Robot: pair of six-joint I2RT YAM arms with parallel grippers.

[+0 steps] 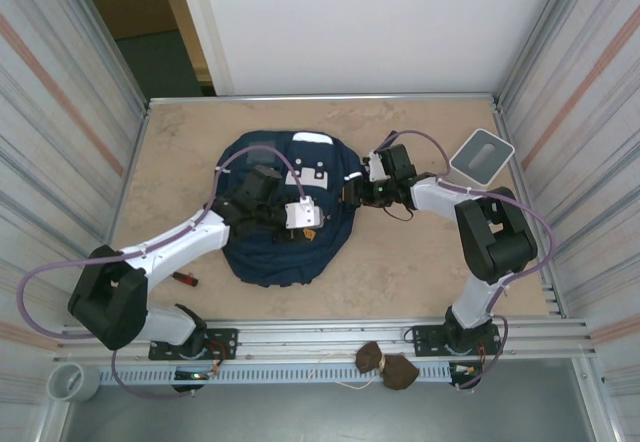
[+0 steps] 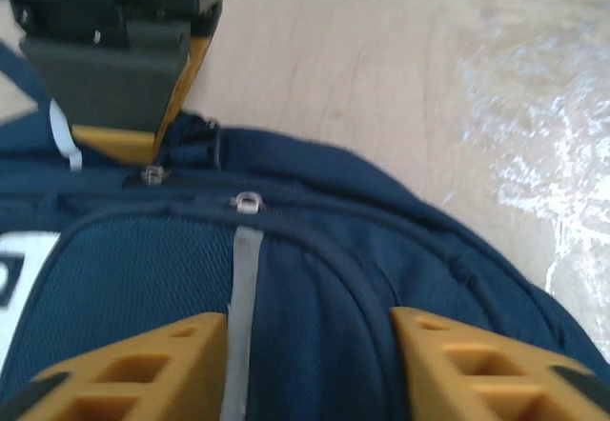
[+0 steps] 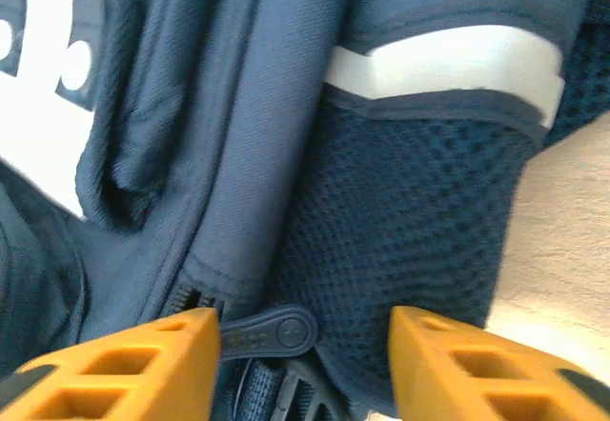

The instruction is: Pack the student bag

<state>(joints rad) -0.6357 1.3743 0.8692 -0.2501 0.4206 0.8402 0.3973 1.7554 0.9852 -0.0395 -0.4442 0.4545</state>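
Observation:
The student bag (image 1: 275, 252), a big navy backpack, lies flat in the middle of the table. My left gripper (image 1: 302, 216) rests on top of it. In the left wrist view that gripper (image 2: 310, 330) is open, its orange fingers astride a ridge of navy fabric beside the pale stripe (image 2: 244, 278). My right gripper (image 1: 356, 195) is at the bag's right edge. It (image 3: 305, 324) is open too, and a navy zipper pull (image 3: 276, 330) lies between the fingers, its end at the left finger (image 3: 143, 369). A white band (image 3: 448, 64) tops the mesh pocket.
A grey-white tray (image 1: 481, 155) sits at the back right corner. A small red and black item (image 1: 183, 279) lies on the table by the left arm. Brown objects (image 1: 388, 365) rest on the front rail. Metal walls close in both sides.

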